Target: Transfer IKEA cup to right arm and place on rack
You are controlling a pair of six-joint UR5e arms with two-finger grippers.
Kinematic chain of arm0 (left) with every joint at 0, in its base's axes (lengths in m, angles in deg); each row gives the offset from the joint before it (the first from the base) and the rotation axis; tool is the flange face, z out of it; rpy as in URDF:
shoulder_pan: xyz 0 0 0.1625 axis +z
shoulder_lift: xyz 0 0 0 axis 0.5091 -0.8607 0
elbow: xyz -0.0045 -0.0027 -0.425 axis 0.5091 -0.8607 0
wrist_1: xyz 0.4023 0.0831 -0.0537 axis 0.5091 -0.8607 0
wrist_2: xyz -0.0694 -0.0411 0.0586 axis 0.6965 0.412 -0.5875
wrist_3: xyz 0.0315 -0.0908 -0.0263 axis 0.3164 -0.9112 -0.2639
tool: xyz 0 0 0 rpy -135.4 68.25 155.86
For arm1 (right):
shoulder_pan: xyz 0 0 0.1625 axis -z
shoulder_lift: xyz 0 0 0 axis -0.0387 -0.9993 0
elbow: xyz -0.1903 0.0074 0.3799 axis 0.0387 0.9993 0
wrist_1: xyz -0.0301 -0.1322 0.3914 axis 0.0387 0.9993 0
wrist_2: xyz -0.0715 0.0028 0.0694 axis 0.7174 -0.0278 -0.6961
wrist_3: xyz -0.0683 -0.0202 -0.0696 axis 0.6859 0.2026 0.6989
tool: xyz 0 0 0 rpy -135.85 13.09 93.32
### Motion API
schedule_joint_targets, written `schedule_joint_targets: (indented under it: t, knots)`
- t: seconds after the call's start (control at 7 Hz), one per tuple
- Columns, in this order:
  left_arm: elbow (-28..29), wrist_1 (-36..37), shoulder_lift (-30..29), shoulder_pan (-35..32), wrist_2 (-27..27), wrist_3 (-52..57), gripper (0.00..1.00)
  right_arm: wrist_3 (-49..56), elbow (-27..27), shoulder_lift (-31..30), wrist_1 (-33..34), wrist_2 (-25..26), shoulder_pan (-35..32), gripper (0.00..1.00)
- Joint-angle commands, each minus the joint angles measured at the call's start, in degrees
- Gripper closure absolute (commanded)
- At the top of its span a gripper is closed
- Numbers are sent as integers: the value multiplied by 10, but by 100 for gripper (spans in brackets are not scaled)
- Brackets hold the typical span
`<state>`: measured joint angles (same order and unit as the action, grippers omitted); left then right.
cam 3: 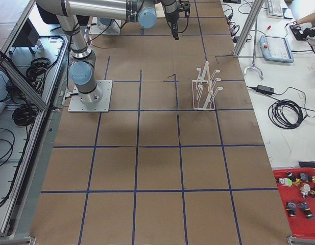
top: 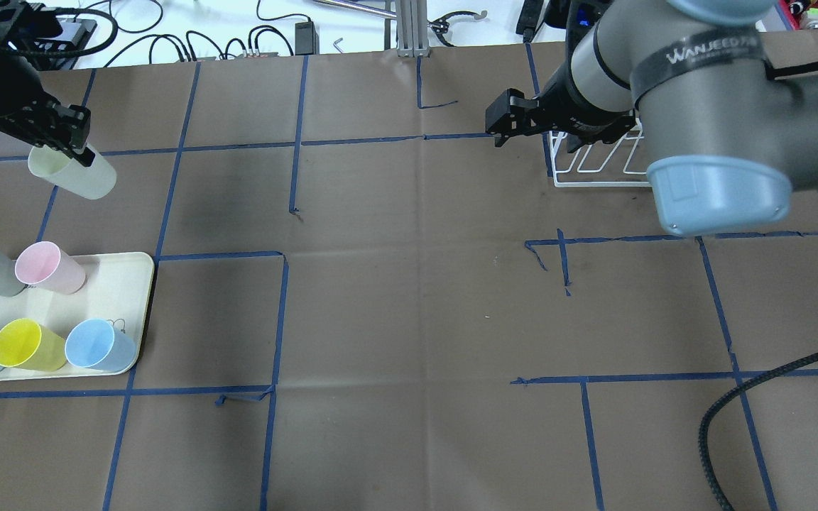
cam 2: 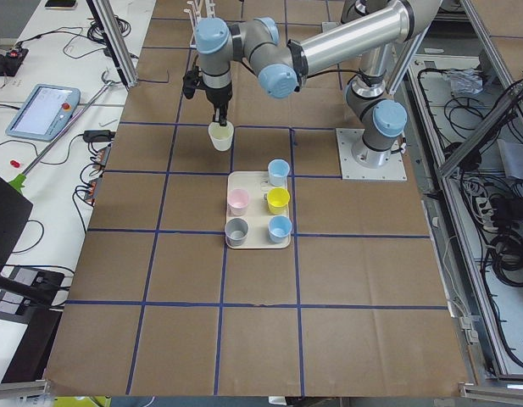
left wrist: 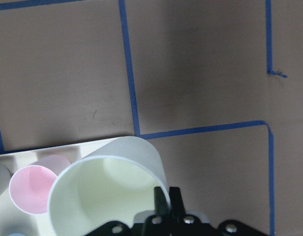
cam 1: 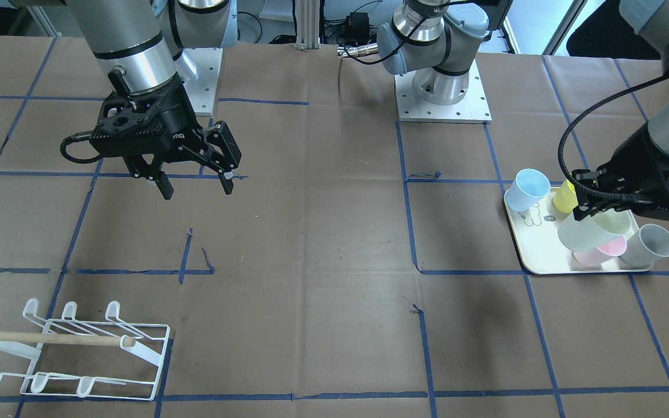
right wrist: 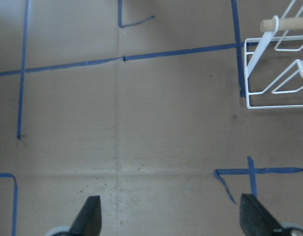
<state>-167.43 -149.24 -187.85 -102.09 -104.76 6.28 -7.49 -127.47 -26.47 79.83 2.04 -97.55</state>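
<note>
Left gripper (left wrist: 162, 199) pinches the pale cup (top: 82, 177) by its rim, mouth up, lifted beyond the tray (top: 121, 284). Right gripper (cam 1: 197, 186) is empty with jaws wide, near the rack (cam 1: 79, 354). The cup is well apart, toward the robot's left.

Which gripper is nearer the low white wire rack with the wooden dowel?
Right. The right gripper hangs open near the white wire rack; the left gripper holds a pale cup by the cream tray at the opposite end.

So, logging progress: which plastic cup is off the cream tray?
The pale cream cup, held at its rim by the left gripper; the other five stand on the tray.
</note>
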Motion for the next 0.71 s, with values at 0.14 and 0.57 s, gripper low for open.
schedule_joint_targets:
  t: [0.14,0.57]
  knots:
    - [6,-2,33,-37,197,29,100,-193,-138,0,322,-99,-1,1]
    - [-109,199,84,-38,397,60,100,-460,-213,11,539,-129,-6,1]
